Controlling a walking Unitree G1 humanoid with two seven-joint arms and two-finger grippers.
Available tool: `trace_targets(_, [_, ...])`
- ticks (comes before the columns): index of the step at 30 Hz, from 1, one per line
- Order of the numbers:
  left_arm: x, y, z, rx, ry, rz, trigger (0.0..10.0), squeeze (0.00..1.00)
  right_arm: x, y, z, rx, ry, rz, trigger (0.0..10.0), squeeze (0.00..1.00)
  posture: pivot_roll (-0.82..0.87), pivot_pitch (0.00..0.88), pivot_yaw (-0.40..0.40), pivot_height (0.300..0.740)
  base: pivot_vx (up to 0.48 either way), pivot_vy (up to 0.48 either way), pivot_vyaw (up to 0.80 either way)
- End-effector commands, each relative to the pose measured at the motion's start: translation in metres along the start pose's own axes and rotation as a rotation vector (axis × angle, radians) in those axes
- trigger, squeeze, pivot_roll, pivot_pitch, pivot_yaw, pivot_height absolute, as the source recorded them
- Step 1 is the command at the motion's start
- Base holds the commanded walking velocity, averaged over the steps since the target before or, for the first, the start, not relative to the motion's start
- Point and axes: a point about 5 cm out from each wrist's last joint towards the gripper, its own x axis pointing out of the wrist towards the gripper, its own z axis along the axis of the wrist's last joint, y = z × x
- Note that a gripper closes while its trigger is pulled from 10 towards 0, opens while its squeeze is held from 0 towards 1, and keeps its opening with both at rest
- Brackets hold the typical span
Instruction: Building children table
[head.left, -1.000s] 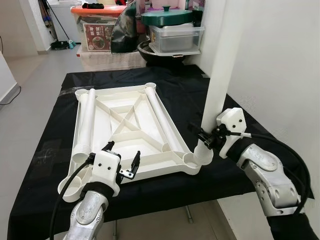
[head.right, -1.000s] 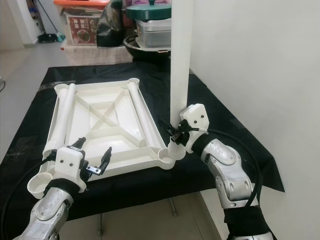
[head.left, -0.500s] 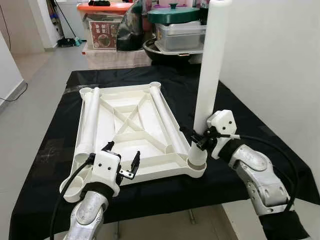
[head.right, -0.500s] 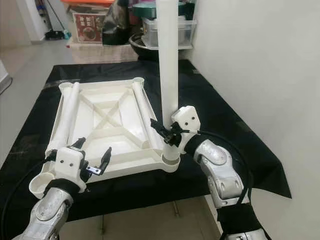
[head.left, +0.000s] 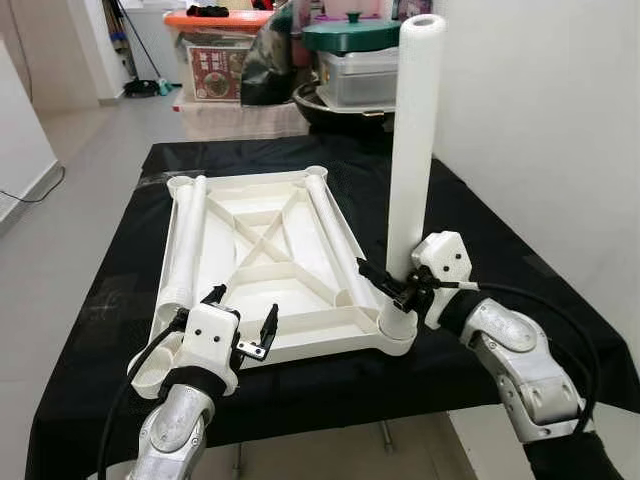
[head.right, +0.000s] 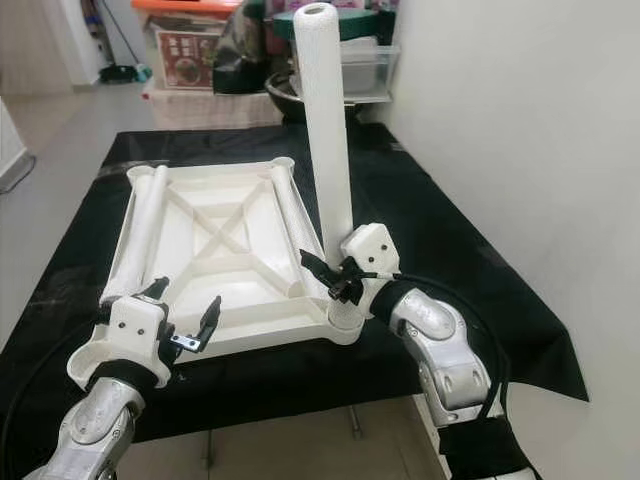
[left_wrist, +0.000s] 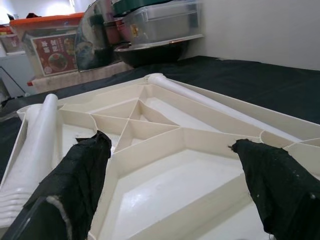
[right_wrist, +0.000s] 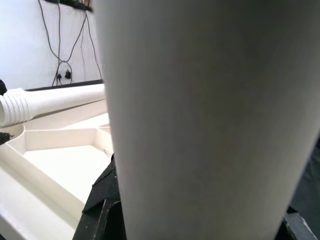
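An upturned white plastic tabletop (head.left: 300, 345) lies on a black-covered table (head.left: 480, 230). One white table leg (head.left: 412, 140) stands upright in the tabletop's near right corner socket. My right gripper (head.left: 395, 290) is shut on it just above the socket, and the same leg (right_wrist: 210, 115) looms close in the right wrist view. Two more legs lie inside the tabletop, one along its left side (head.left: 185, 240) and one along its right side (head.left: 328, 230). My left gripper (head.left: 243, 320) hovers open over the near left edge, its black fingers (left_wrist: 75, 185) spread above the ribbed underside (left_wrist: 165, 145).
Behind the table stand an orange-lidded storage box (head.left: 215, 60), a black bag (head.left: 268, 60) and a clear box with a green-lidded pot (head.left: 355, 50). A white wall (head.left: 540, 120) runs close along the right. Open floor (head.left: 70, 170) lies to the left.
The camera has shifted. The leg in my right gripper has swung from leaning right to nearly upright in the corner socket. My left gripper has stayed open in place.
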Motion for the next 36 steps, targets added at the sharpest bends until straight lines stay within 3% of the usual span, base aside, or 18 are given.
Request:
trace_targets(1, [0.001,0.001,-0.001,0.008,0.008,-0.003,10.0,0.00,-0.004,0.004,-0.013,0.073,0.050,-0.013,10.0,0.00,0.02,0.000,-0.044,0.740,0.000,0.000,0.00])
trace_targets(4, [0.002,0.001,-0.001,0.008,0.008,-0.004,10.0,0.00,-0.003,0.006,-0.014,0.092,0.049,-0.014,10.0,0.00,0.02,0.000,-0.044,0.740,0.000,0.000,0.00])
trace_targets(9, [0.002,0.002,-0.001,0.005,0.009,0.003,10.0,0.00,0.001,0.008,-0.022,0.200,0.060,-0.044,10.0,0.00,0.03,0.000,-0.054,0.740,0.000,0.000,0.00])
trace_targets(13, [0.000,0.004,-0.002,0.005,0.015,0.011,10.0,0.00,0.003,0.003,-0.031,0.272,0.099,-0.135,10.0,0.00,0.04,0.000,-0.059,0.740,0.000,0.000,0.00])
trace_targets(19, [-0.001,0.003,-0.002,0.005,0.017,0.016,10.0,0.00,0.006,0.010,-0.040,0.292,0.141,-0.195,10.0,0.00,0.04,0.000,-0.061,0.740,0.000,0.000,0.00])
trace_targets(24, [-0.002,0.004,-0.003,0.007,0.020,0.018,10.0,0.00,0.007,0.031,-0.042,0.313,0.141,-0.138,10.0,0.00,0.04,0.000,-0.057,0.740,0.000,0.000,0.00])
trace_targets(36, [-0.003,0.005,-0.003,0.006,0.022,0.025,10.0,0.00,0.002,0.031,-0.049,0.228,0.196,0.006,10.0,0.00,0.04,0.000,-0.073,0.740,0.000,0.000,0.00])
